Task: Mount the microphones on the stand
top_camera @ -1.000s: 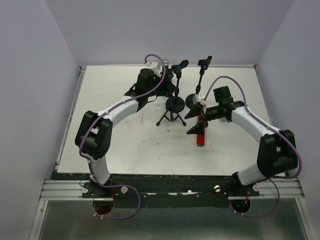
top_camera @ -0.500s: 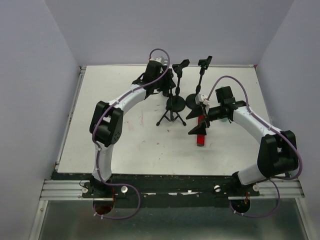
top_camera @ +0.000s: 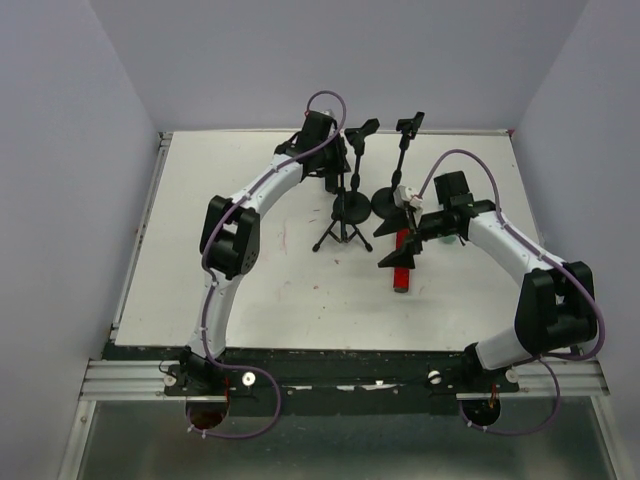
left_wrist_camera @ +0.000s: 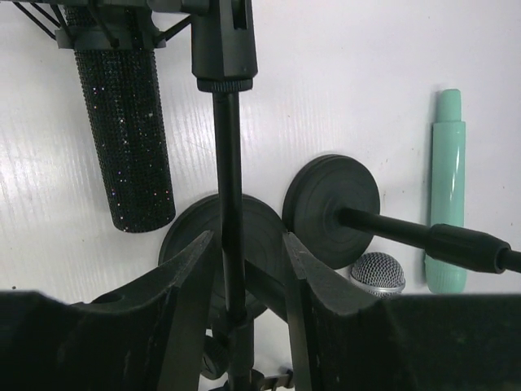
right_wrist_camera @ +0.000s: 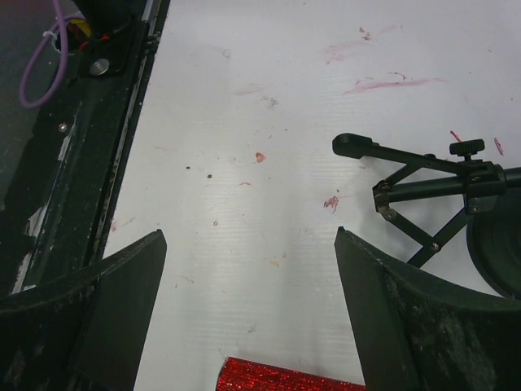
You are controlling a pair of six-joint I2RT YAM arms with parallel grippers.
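In the left wrist view the black glitter microphone (left_wrist_camera: pixel 130 138) hangs head-up in the clip of a stand. That stand's thin pole (left_wrist_camera: pixel 230 187) rises between my left gripper's (left_wrist_camera: pixel 247 237) fingers, with a small gap on each side, so the gripper is open. The mint-green microphone (left_wrist_camera: pixel 448 187) lies on the table to the right, next to a silver mesh head (left_wrist_camera: pixel 378 273). The red microphone (top_camera: pixel 402 268) lies flat on the table. My right gripper (right_wrist_camera: pixel 248 235) hovers open just over its red end (right_wrist_camera: pixel 285 376), holding nothing.
Two more stands (top_camera: pixel 404 150) with round bases stand beside the first one's base (top_camera: pixel 351 205). That base is a small tripod (top_camera: pixel 340 238) in front of them, its legs (right_wrist_camera: pixel 423 183) close to my right fingers. The table's near edge (right_wrist_camera: pixel 122 122) is nearby.
My left arm has reached further back and right to the stand, and its jaws have narrowed around the pole. The right arm has barely moved.
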